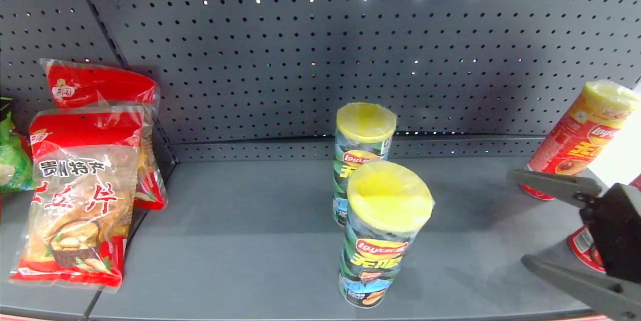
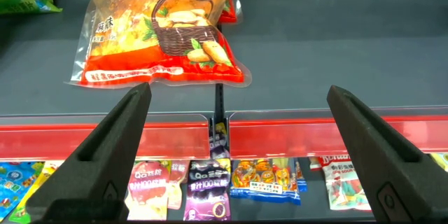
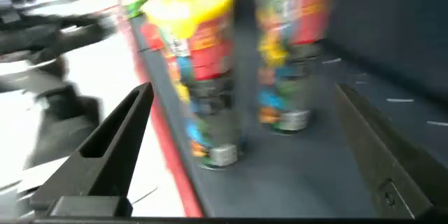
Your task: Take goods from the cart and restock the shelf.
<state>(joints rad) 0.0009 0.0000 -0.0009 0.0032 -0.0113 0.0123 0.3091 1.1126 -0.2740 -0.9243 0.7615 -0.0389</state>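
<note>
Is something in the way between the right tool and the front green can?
Nothing visible does. Only bare grey metal shelf lies between the open right tool and the front green tube-shaped can with the yellow lid.

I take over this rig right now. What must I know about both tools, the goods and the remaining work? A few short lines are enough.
Left tool: open, empty, in front of the shelf edge, facing the red snack bags.
Right tool: open, empty, at the right end of the shelf, beside the red can.
Goods: front green can and back green can stand upright mid-shelf; bags at the left.
Done: these goods are on the shelf.
Left: probably fetch the next item from the cart; bare shelf remains between bags and cans.
</note>
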